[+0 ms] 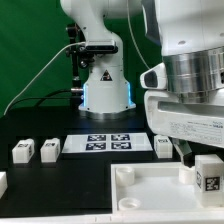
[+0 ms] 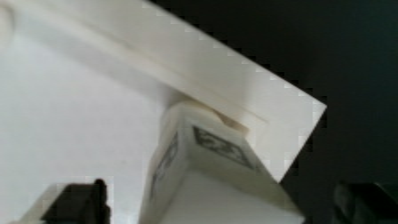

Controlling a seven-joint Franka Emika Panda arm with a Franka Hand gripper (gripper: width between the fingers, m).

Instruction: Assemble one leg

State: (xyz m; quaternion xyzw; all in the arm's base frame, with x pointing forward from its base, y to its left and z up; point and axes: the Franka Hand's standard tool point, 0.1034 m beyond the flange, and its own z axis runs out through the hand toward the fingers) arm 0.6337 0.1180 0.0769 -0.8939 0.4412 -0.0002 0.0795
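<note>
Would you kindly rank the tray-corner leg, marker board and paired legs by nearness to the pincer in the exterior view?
1. Small white plastic leg at the pincer, exterior view's right.
2. White marker board, centre.
3. Paired legs, exterior view's left.

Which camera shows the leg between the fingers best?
The wrist view: the leg appears close up, tag visible, with gaps to both fingers, over the white tray-like piece. The exterior view shows it small, at that piece's corner on the exterior view's right.
</note>
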